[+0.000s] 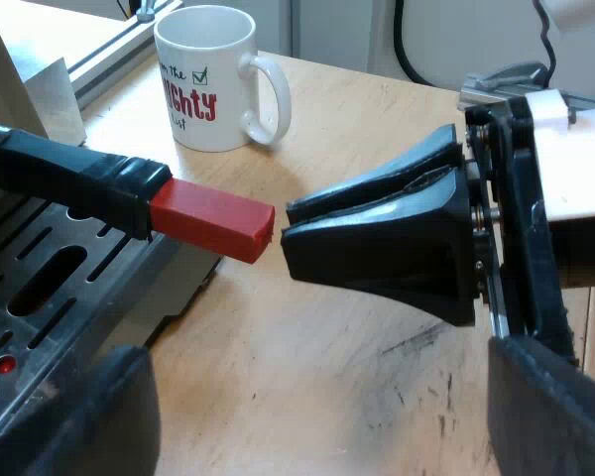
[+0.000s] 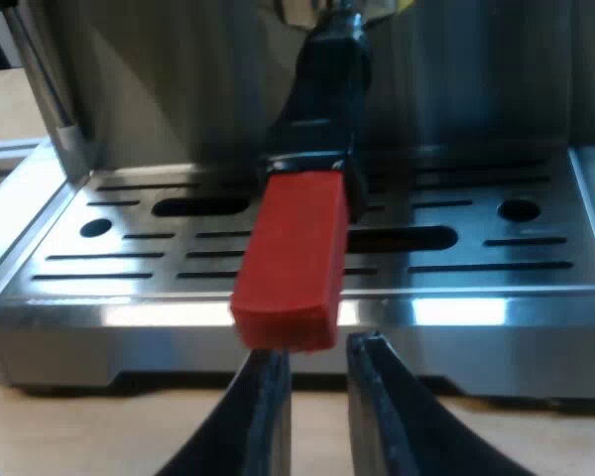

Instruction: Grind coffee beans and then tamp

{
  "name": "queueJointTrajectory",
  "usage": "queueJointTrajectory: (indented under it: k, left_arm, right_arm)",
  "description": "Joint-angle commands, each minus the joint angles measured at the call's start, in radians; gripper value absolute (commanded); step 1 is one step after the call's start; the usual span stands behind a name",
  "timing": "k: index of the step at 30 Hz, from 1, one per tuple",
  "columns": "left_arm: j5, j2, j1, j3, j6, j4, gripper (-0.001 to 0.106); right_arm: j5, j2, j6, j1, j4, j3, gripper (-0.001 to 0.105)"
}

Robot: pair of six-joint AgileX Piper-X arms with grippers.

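Observation:
The holder's dark handle (image 1: 69,178) sticks out over the machine's drip tray (image 1: 40,288) and ends in a red block (image 1: 213,218). My right gripper (image 1: 286,228) sits level with that red end, its tips a finger's width from it. In the right wrist view the red end (image 2: 293,258) hangs just above my right gripper (image 2: 317,357); its fingers (image 2: 268,416) stand almost together with a thin gap and nothing between them. My left gripper (image 1: 317,407) is spread wide and open, with one finger (image 1: 89,416) over the tray's edge.
A white mug (image 1: 208,74) with red and green lettering stands on the wooden table (image 1: 347,377) beyond the handle. The machine's steel front edge (image 2: 297,317) and slotted grate (image 2: 456,248) lie under the handle.

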Motion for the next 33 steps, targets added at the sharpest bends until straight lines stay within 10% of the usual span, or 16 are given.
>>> queueJointTrajectory:
  k: [1,33]
  left_arm:
    - [0.013,-0.003,-0.002,-0.005,0.000,-0.002,0.070]
    - [0.013,-0.003,-0.002,-0.005,0.000,-0.002,0.070]
  right_arm:
    - [-0.028,0.002,-0.011,-0.009,-0.010,-0.004,0.017]
    - [-0.017,0.006,-0.080,-0.048,-0.033,-0.013,0.017]
